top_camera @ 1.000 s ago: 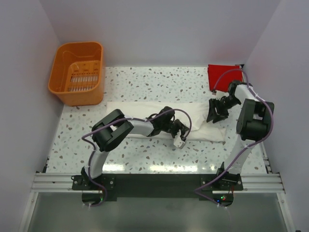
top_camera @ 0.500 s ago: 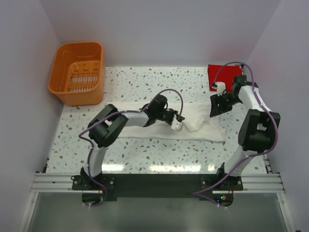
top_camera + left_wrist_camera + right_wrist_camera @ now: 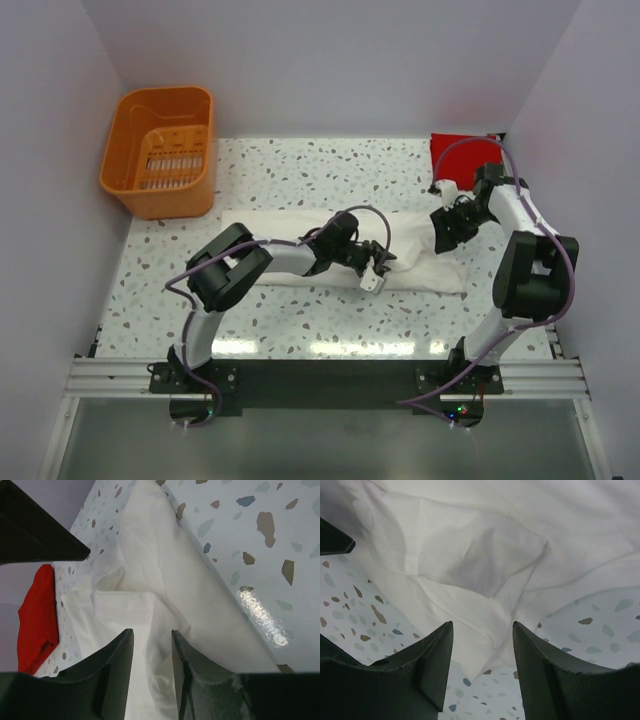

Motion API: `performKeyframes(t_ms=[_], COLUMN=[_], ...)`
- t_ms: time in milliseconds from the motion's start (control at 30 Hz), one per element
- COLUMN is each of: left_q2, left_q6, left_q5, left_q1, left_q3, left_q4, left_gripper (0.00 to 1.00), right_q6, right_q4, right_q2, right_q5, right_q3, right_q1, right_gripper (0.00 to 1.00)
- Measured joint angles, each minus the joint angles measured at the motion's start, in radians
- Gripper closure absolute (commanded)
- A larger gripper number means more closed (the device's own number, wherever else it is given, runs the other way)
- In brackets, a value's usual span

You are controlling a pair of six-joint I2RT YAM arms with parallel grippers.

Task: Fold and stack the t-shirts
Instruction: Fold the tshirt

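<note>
Both wrist views show t-shirt (image 3: 470,555); overhead adds basket (image 3: 165,202).

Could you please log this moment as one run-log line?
left gripper open over white t-shirt | right gripper open over same | red t-shirt folded, back right

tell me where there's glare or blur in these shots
Top external: light glares off the table along its near edge. Left wrist: one glare streak on the table beside the cream t-shirt. Right wrist: no glare, soft shadows in the shirt's folds.
</note>
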Motion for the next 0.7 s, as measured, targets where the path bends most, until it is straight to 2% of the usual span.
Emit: performKeyframes(t_ms=[500,633,667,700], left_q2=[0.043,0.045,0.045,0.047], left_q6=[0.213,0.237,0.237,0.237], left_q5=[-0.051,-0.053,-0.054,-0.056], left_q1=[-0.039,-0.040,-0.040,-0.040], left_q3=[-0.002,0.002,0.002,0.002], left_q4=[-0.047,-0.059,-0.059,-0.059], left_gripper=[0.56,0.65,0.69,0.77], right_q6=[0.034,0.041,0.044,0.046], right_q4=[-0.058,-0.057,-0.057,-0.056], right_q2=[0.053,0.085,0.088,0.088], right_q5=[0.030,0.050,0.053,0.056], right_q3=[0.003,0.003,0.003,0.003], right_q1=[0.000,0.000,0.000,0.000], right_gripper=[0.50,0.50,0.50,0.50])
